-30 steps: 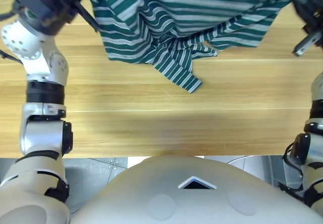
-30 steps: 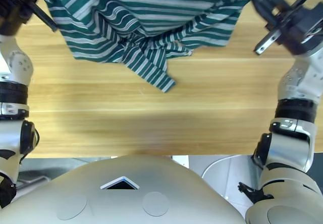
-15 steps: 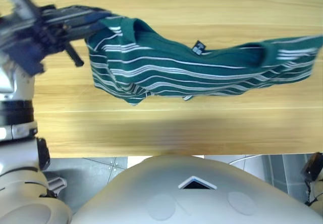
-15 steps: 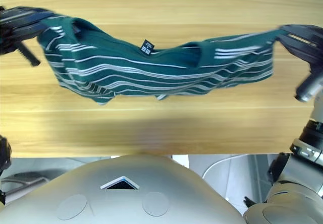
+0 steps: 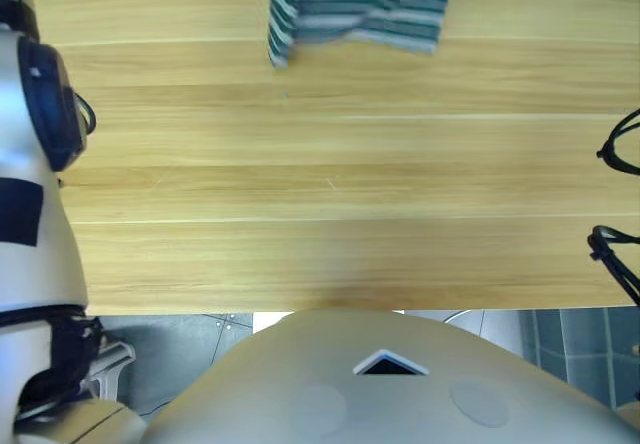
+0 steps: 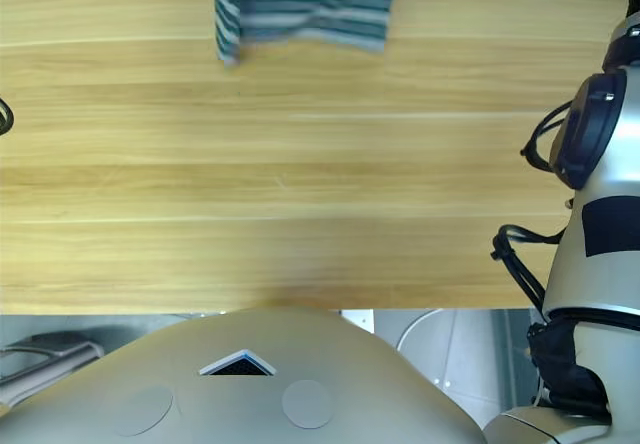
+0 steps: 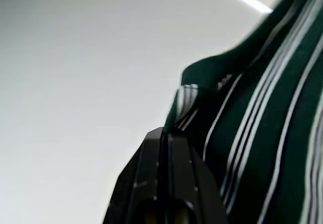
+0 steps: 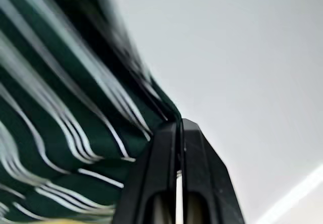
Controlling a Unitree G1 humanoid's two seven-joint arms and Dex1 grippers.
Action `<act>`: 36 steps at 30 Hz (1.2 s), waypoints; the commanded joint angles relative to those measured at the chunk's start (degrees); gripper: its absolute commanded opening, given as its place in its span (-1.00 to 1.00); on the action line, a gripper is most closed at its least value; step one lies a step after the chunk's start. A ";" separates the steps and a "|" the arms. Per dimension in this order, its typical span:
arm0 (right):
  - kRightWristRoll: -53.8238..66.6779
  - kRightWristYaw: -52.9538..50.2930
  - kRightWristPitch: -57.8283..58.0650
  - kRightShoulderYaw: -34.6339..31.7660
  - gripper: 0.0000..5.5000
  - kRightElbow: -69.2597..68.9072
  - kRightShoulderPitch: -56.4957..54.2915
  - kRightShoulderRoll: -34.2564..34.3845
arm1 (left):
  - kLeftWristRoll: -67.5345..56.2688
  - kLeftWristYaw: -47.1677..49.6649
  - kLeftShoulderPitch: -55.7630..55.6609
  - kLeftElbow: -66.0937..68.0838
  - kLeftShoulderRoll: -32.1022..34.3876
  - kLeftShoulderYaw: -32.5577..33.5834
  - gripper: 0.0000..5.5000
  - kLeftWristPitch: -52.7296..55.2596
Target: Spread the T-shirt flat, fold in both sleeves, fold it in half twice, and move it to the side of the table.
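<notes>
The green T-shirt with white stripes (image 5: 360, 9) hangs in the air over the far part of the wooden table (image 5: 320, 164), and only its lower edge reaches into the eye views from above. In the left wrist view, my left gripper (image 7: 166, 135) is shut on a folded edge of the T-shirt (image 7: 262, 133), against a pale ceiling. In the right wrist view, my right gripper (image 8: 177, 125) is likewise shut on an edge of the T-shirt (image 8: 60, 133). Both arms are raised at the sides of the eye views.
The table's front edge (image 5: 320, 309) runs just ahead of my body, with grey floor below it. Black cables (image 5: 620, 254) hang by my right arm.
Both arms have gone up with the T-shirt. Half a second ago it stretched between the grippers well above the table; now only its lower edge shows at the top.
</notes>
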 commanded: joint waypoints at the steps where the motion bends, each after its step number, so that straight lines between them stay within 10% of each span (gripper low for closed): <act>1: -8.20 -23.35 -14.44 -2.36 -0.99 4.55 13.76 -8.54 | 8.94 24.50 16.32 3.08 8.23 3.80 -1.00 -17.92; 6: -11.20 -25.41 -19.57 1.09 -0.99 9.84 21.29 -6.30 | 3.56 3.17 30.35 8.43 1.42 0.69 -1.00 -28.24; 9: -5.52 -9.70 -26.19 4.08 -0.99 4.94 30.82 -2.73 | -10.33 -25.61 45.14 2.75 -0.90 -1.74 -1.00 -29.88; 14: 15.92 20.99 -29.42 13.45 -0.99 -15.23 51.13 -8.75 | -23.60 -47.55 57.75 -3.15 1.49 -0.23 -1.00 -27.63; 36: 19.08 52.77 -20.22 15.74 -0.99 -30.02 69.58 -14.90 | -13.20 -53.03 76.33 -48.22 11.42 -6.95 -1.00 -20.75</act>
